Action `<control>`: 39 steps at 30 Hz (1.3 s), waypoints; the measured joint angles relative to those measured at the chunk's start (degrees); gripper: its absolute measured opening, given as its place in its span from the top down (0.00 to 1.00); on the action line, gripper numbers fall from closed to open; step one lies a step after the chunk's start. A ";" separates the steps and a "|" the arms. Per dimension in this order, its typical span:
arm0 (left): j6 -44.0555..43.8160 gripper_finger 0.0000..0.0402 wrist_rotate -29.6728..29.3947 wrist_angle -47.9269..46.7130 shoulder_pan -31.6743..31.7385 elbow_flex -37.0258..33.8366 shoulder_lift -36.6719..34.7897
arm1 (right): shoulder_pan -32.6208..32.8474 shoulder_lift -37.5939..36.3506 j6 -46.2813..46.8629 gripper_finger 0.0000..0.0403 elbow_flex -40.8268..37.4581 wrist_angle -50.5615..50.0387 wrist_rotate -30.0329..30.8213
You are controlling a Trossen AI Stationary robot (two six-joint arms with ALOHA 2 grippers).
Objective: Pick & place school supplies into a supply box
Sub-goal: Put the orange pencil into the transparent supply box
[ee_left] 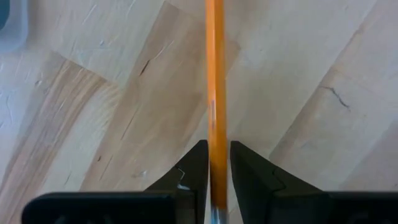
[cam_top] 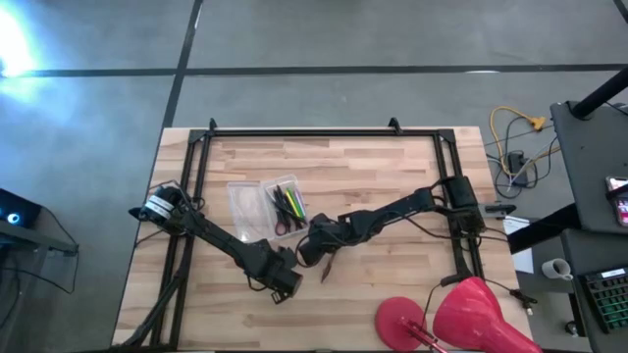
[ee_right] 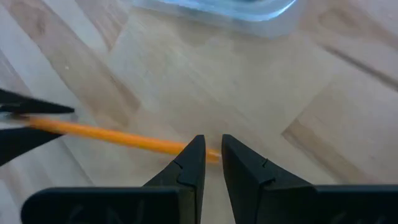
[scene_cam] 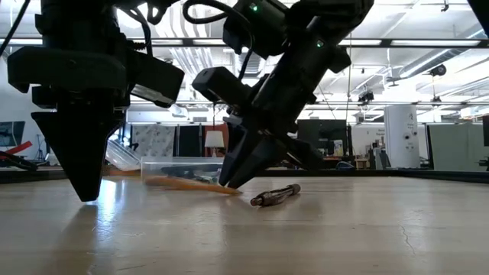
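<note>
A lab or workshop: concrete floor (cam_top: 392, 34), exposed ceiling ducts (scene_cam: 191, 57), equipment racks (scene_cam: 401, 137).

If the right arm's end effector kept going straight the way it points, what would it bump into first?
Probably the orange pencil, which lies just past the right end effector. Beyond it sits the clear supply box. Depth is hard to judge.

No readable text, label, brand, number or sign shows in any view, neither on the counter nor in the room behind.
</note>
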 joint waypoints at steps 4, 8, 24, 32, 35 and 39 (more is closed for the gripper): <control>0.01 0.87 -0.01 -0.02 -0.01 -0.01 0.00 | 0.07 -0.11 -0.77 0.88 0.00 -0.04 -0.52; 0.00 0.87 -0.02 -0.02 0.00 0.00 0.00 | 0.00 -0.24 -1.13 0.88 0.00 -0.04 -0.55; 0.00 0.87 -0.04 0.02 0.00 -0.68 0.00 | 1.11 -1.88 -1.37 0.88 -0.01 -2.69 -4.64; 0.01 0.87 -0.04 0.08 -0.01 -0.66 0.02 | 0.76 -1.90 -0.69 0.88 -2.39 -2.28 -4.02; 0.00 0.87 0.01 0.08 0.00 -0.49 0.02 | 0.81 -2.01 -0.09 0.88 -3.51 -1.74 -3.85; -0.04 0.87 0.04 0.23 -0.02 0.91 -0.12 | 0.76 -2.01 0.01 0.88 -3.69 -1.64 -3.80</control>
